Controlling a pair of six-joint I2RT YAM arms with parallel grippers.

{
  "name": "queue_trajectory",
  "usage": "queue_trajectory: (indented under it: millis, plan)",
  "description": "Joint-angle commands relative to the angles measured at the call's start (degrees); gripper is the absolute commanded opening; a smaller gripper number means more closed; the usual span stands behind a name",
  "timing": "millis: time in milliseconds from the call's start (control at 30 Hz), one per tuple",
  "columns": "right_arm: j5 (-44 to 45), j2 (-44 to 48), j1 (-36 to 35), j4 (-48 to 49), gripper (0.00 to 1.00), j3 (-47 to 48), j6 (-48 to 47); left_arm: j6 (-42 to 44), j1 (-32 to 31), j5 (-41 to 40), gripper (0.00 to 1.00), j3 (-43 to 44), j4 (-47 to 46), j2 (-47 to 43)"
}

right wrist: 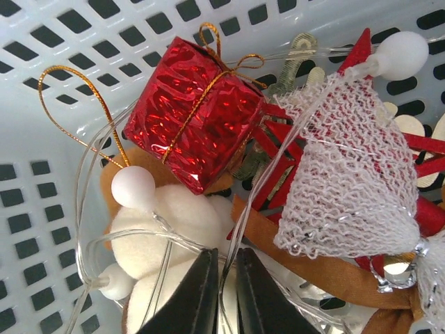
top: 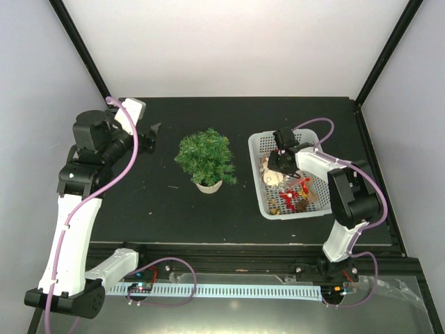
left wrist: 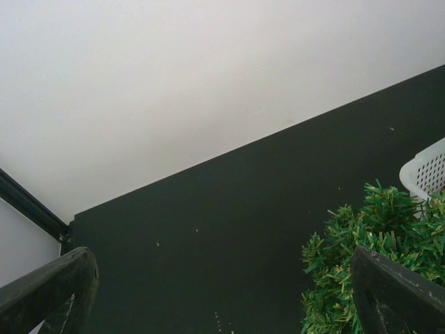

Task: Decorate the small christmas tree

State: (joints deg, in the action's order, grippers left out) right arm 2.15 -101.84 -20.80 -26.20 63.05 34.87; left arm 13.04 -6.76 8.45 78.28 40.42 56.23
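Note:
The small christmas tree (top: 206,157), bushy dark green in a whitish pot (top: 208,186), stands mid-table. It also shows at the lower right of the left wrist view (left wrist: 375,257). My left gripper (top: 151,137) is open and empty, just left of the tree and apart from it; its fingers (left wrist: 49,292) frame bare table. My right gripper (right wrist: 224,268) is down in the white basket (top: 259,149), its jaws closed on a clear wire light string with white bulbs (right wrist: 133,188). A shiny red gift box (right wrist: 195,115) and a white knitted bell (right wrist: 348,181) lie just beyond its tips.
The basket (right wrist: 42,209) also holds a white plush ornament (right wrist: 174,223), red wooden pieces and brown ribbon, tangled with the wire. The basket's corner shows in the left wrist view (left wrist: 425,174). The black table ends at white walls behind and at both sides.

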Motion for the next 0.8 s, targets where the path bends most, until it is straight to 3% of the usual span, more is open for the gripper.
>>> queue_trajectory:
  millis: [0, 100, 400, 600, 767]
  plan:
    - [0.01, 2.56, 0.24, 0.22, 0.08, -0.30, 0.03, 0.05, 0.40, 1.32, 0.99, 0.64, 0.36, -1.03]
    - [0.61, 3.26, 0.23, -0.32, 0.01, -0.09, -0.33, 0.06, 0.39, 2.51, 0.99, 0.90, 0.45, -0.97]
    - [4.16, 16.95, 0.23, -5.08, 0.01, -0.17, -0.37, 2.38, -0.81, 10.91, 0.99, 9.26, 6.33, 3.42]
    - [4.89, 29.02, 0.23, -9.35, 0.01, 3.77, -0.70, 3.48, -9.30, 15.53, 0.99, 18.78, 12.25, 9.84]
    - [-0.23, 37.11, 0.27, -8.39, 0.01, 6.72, -1.78, 4.64, -15.25, 24.10, 0.99, 25.39, 14.78, 16.43]
